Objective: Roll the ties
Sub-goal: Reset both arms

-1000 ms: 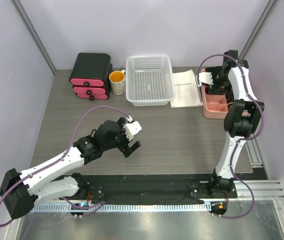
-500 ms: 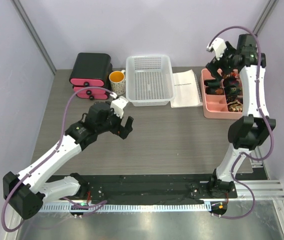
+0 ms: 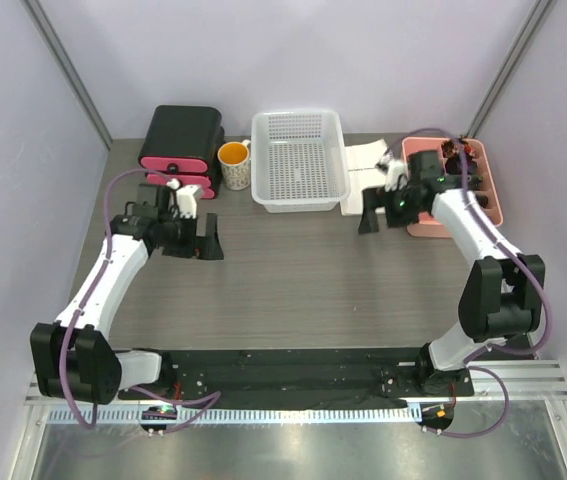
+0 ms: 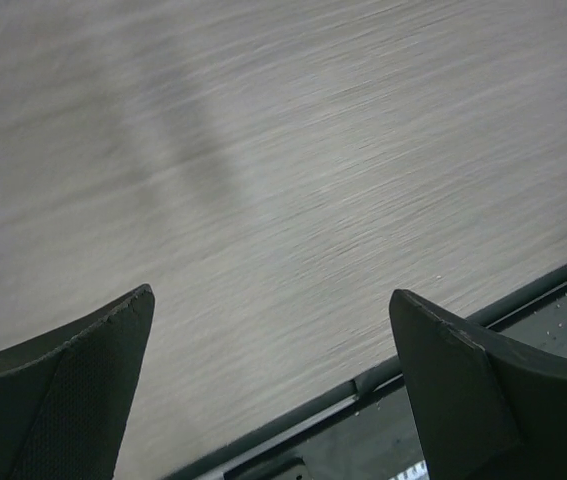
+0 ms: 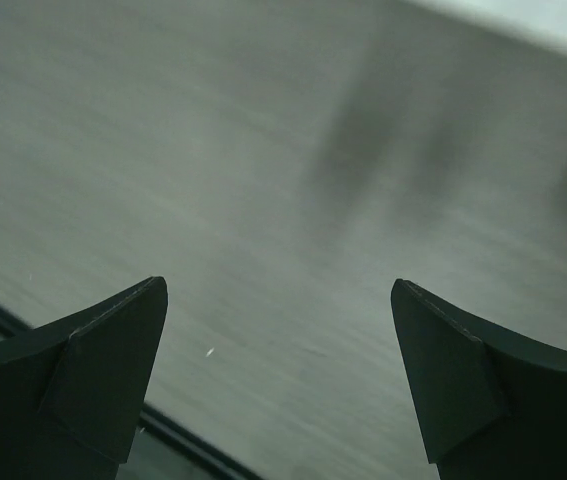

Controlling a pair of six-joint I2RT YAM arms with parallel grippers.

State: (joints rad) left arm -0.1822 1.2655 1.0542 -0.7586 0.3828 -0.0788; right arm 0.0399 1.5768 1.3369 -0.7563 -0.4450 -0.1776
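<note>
Ties [image 3: 460,150]: we see dark cloth bunched in the pink tray [image 3: 493,200], right of the white basket [image 3: 299,160].
Left hand [image 3: 206,240]: spread apart, empty, left of that basket.
Right hand [image 3: 371,214]: spread apart, empty, just right of it.

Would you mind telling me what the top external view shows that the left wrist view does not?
Only top external: the right end effector, the white basket, the mug, the drawer box and the pink tray holding dark ties. Only left wrist: the inner faces of its fingers up close, nothing between them. Both: the grey table and the open left end effector.
</note>
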